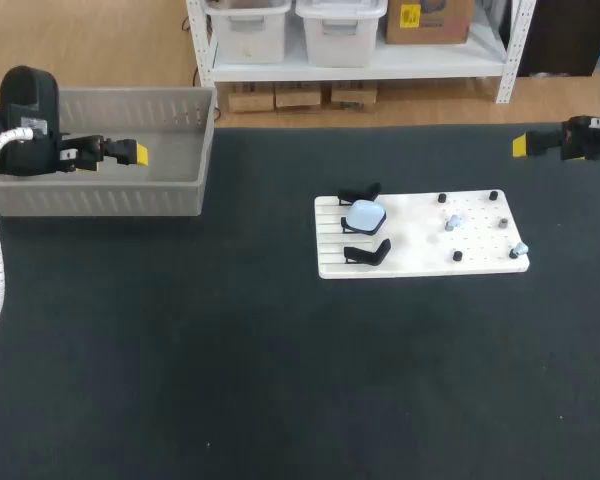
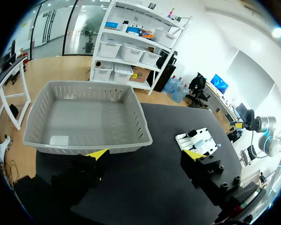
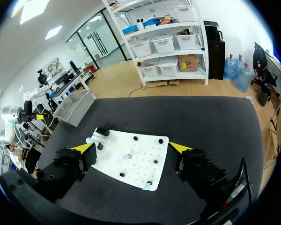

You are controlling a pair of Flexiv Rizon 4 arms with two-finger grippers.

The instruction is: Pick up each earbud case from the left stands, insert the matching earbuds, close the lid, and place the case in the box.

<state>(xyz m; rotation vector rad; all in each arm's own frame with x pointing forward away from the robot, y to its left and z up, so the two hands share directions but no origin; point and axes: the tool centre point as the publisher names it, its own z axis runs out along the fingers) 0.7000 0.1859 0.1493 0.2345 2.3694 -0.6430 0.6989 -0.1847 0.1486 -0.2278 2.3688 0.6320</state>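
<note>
A pale blue earbud case (image 1: 365,214) sits closed on the middle of three black stands at the left end of the white pegboard (image 1: 420,255). The stands above (image 1: 360,192) and below (image 1: 368,252) it are bare. Two small earbuds (image 1: 452,222) (image 1: 520,248) lie on the board's right half. My left gripper (image 1: 132,153) hangs open over the grey box (image 1: 130,98), empty. My right gripper (image 1: 521,145) is open and empty near the table's far right edge. In the right wrist view the pegboard (image 3: 136,161) lies ahead of that gripper (image 3: 132,147), the case (image 3: 90,139) at its far end.
Several black pegs stand on the pegboard's right half. The grey box (image 2: 84,117) fills the table's far left corner. The left wrist view shows a pale patch (image 2: 60,139) on the box floor; what it is I cannot tell. Black mat covers the table.
</note>
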